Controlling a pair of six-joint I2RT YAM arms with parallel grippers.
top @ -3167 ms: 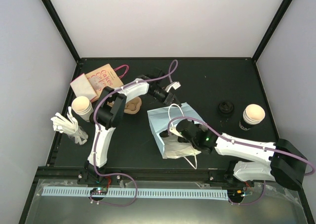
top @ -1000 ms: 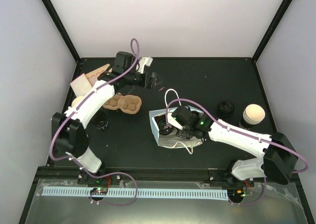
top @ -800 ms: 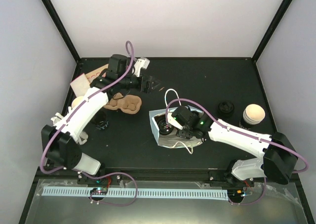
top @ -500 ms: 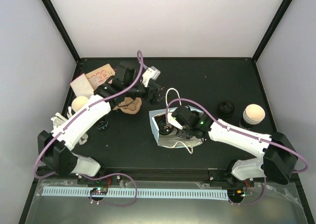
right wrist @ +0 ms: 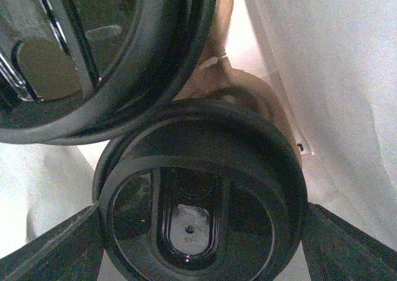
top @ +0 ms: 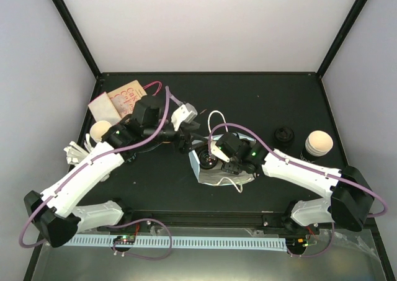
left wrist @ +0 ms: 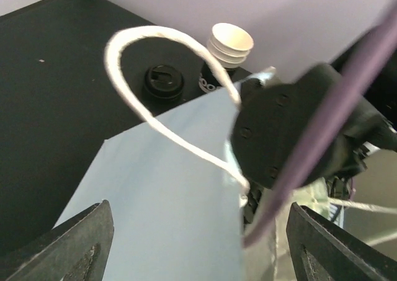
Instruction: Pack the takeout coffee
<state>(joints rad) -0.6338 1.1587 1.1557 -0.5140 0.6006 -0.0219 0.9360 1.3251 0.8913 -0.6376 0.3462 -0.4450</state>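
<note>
A light blue paper bag (top: 197, 163) with a white cord handle (top: 215, 116) stands open mid-table. My right gripper (top: 217, 161) reaches down into it. In the right wrist view, that gripper (right wrist: 201, 244) is shut on a black-lidded coffee cup (right wrist: 198, 213), its fingers pressed against both sides of the lid. A second lidded cup (right wrist: 93, 57) sits beside it on something brown. My left gripper (top: 189, 142) is at the bag's left edge. In its wrist view it (left wrist: 198, 244) is open, with the bag's blue wall (left wrist: 167, 200) between its fingers (left wrist: 80, 244).
A stack of paper cups (top: 319, 146) (left wrist: 226, 51) and a loose black lid (top: 284, 135) (left wrist: 163, 81) stand at the right. At the left are another cup (top: 100, 132), a printed paper bag with napkins (top: 118, 101) and white cutlery (top: 80, 154).
The left arm has swung from the back left over to the bag, and its jaws have narrowed a little. The right arm has stayed in the bag.
</note>
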